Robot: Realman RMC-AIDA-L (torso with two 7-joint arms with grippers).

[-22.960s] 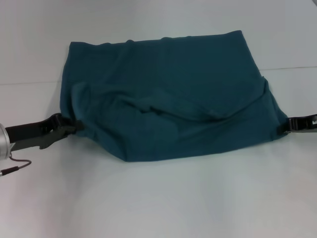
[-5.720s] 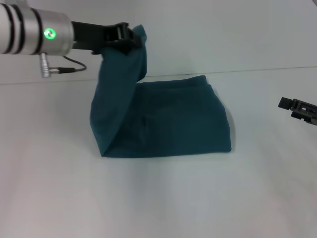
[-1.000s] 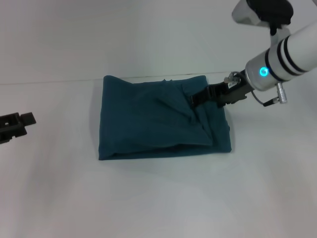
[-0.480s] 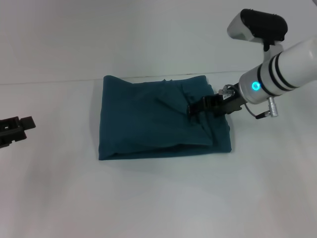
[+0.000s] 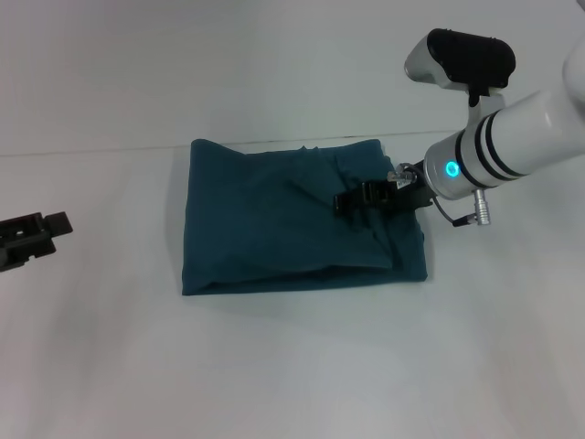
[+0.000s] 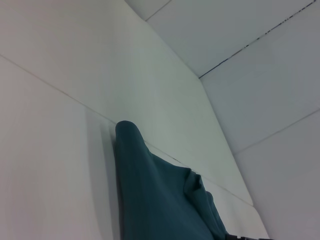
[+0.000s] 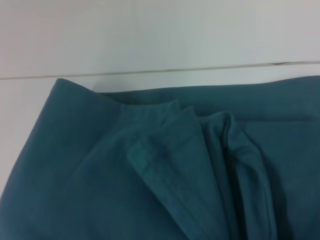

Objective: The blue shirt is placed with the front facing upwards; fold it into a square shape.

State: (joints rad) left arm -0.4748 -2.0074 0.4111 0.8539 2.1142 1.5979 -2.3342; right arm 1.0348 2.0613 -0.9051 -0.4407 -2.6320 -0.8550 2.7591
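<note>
At the shirt's (image 5: 274,229) three o'clock side I'd sweep my right hand (image 5: 350,203), fingers wide open, low and slowly toward nine o'clock, flattening that bunched flap.

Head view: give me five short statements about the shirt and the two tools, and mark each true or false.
1. The blue shirt lies folded into a rough rectangle on the white table. True.
2. The right tool is over the shirt's right half. True.
3. The left tool grips the shirt's left edge. False: it sits apart from the shirt, near the picture's left edge.
4. The top layer is perfectly smooth. False: creases and a turned-up hem show near the right tool.
5. Cream lettering shows on the shirt's upper face. False: only plain blue fabric is visible.
</note>
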